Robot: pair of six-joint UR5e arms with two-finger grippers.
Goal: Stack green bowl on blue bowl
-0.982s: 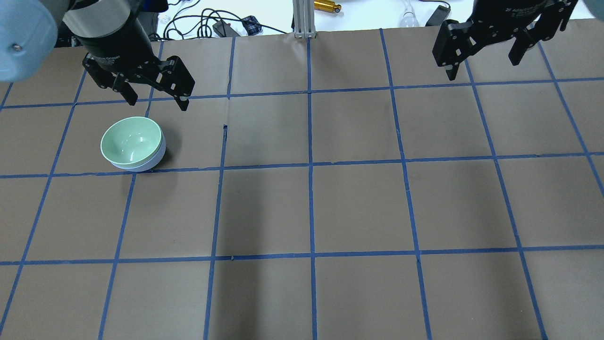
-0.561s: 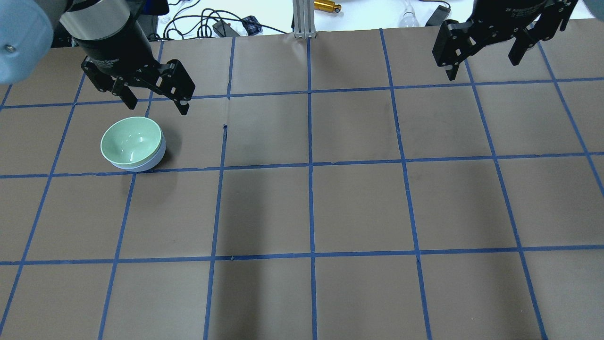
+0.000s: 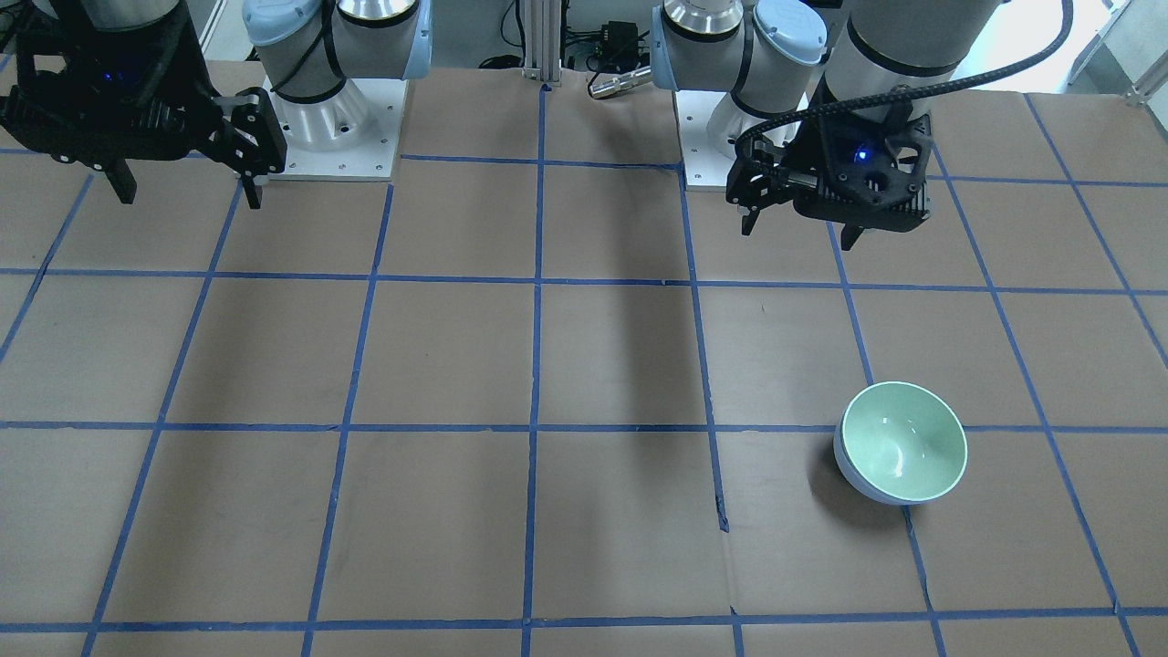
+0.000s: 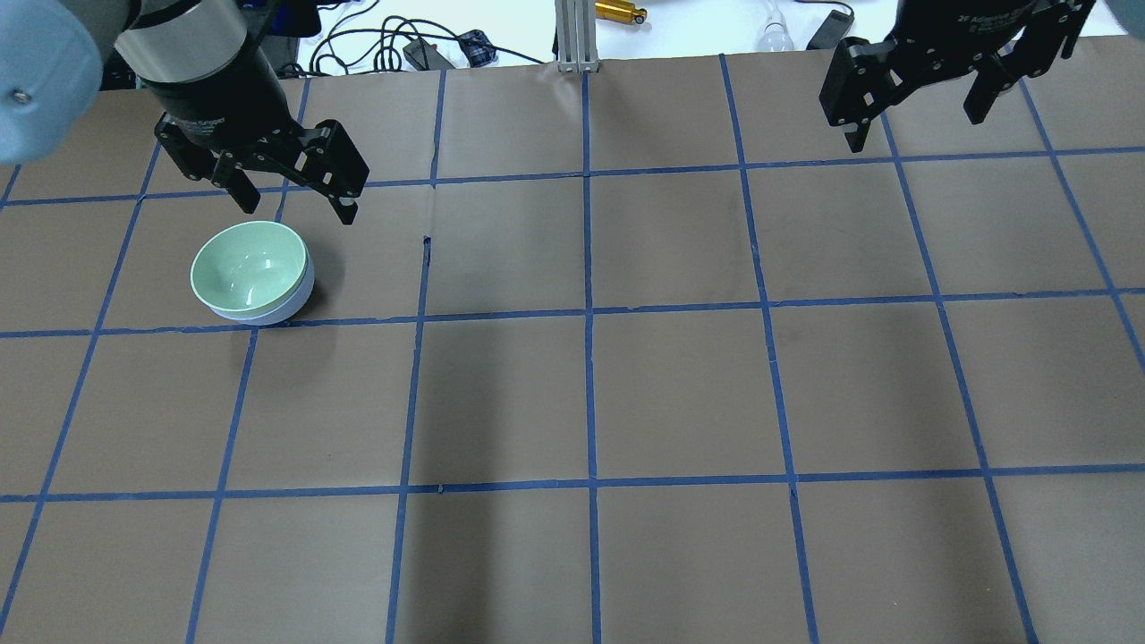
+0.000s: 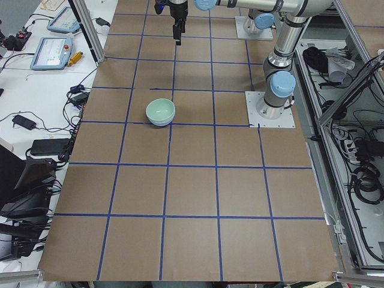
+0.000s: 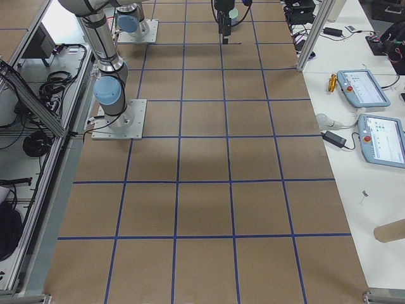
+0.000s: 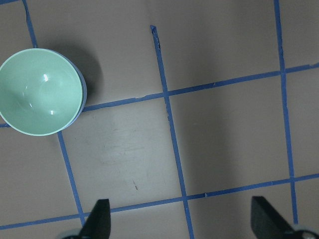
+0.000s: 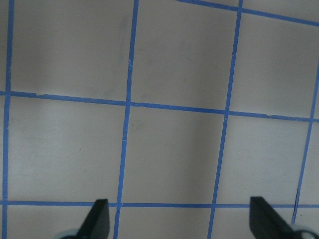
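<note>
The green bowl (image 4: 249, 266) sits nested inside the blue bowl (image 4: 268, 315) on the table's left side, and only the blue bowl's outer wall shows below it. The pair also shows in the front view, green bowl (image 3: 903, 443) in blue bowl (image 3: 847, 470), and in the left wrist view, green bowl (image 7: 40, 92). My left gripper (image 4: 295, 202) hangs open and empty in the air just beyond the bowls, touching neither. My right gripper (image 4: 914, 131) is open and empty, high over the far right corner.
The table is brown paper with a blue tape grid. An aluminium post (image 4: 572, 36), cables and a gold tool (image 4: 620, 12) lie past the far edge. The arm base plates (image 3: 338, 137) stand at the robot's side. Tablets (image 6: 364, 88) lie on a side bench.
My left gripper has shifted only slightly, staying open near the bowls. The bowls and my right gripper have not moved.
</note>
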